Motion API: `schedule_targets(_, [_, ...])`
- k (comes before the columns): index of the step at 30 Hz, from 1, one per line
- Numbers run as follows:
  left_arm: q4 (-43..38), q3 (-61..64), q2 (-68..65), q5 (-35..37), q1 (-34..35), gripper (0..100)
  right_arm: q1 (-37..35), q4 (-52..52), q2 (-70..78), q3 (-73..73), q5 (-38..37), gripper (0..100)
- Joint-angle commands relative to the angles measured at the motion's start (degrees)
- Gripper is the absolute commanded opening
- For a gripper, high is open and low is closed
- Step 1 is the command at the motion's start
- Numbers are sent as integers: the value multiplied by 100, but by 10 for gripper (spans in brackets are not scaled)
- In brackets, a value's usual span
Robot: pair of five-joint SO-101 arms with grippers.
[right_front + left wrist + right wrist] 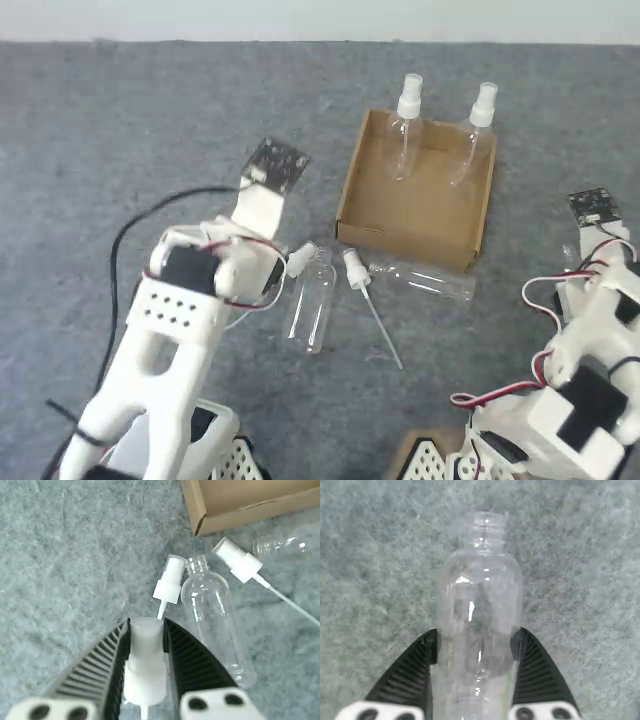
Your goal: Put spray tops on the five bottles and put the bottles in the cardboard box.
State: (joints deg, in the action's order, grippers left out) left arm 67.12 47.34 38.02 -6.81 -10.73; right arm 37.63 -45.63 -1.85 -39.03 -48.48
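Note:
My left gripper point(146, 623) is shut on a white spray top point(145, 670), held well above the carpet. Ahead of it lie a second spray top point(169, 582), an uncapped clear bottle point(217, 610) and a third spray top point(239, 560) with a long tube. Another bare bottle point(425, 282) lies along the front of the cardboard box point(350, 195). Two capped bottles point(405, 130) point(475, 135) lie inside the box. My right gripper point(476, 637) is opening over a clear bottle point(480, 595) with an open neck, on the carpet at the right.
Grey carpet point(120, 130) covers the whole table. A black cable point(125, 240) runs along the left arm point(165, 340). The right arm point(590, 370) stands at the lower right, clear of the box.

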Motion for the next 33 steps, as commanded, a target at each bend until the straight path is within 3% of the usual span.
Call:
schedule_targets(1, [-642, 444, 308, -44, 105, 12, -4, -760, -4, 316, 105, 157])
schedule_targets(6, [-1152, 998, 316, -53, 123, 12, -75, -1165, -13, 809, 97, 277])
schedule_targets(15, [-1424, 1218, 308, -26, 123, 12, -796, -2343, 31, 2277, 123, 239])
schedule_targets(24, [-1424, 1226, 308, -26, 132, 12, -708, -3407, 1024, 3851, -237, 238])
schedule_targets(33, [-1600, 1367, 308, -26, 88, 12, -286, -3424, 2360, 4501, -246, 237])
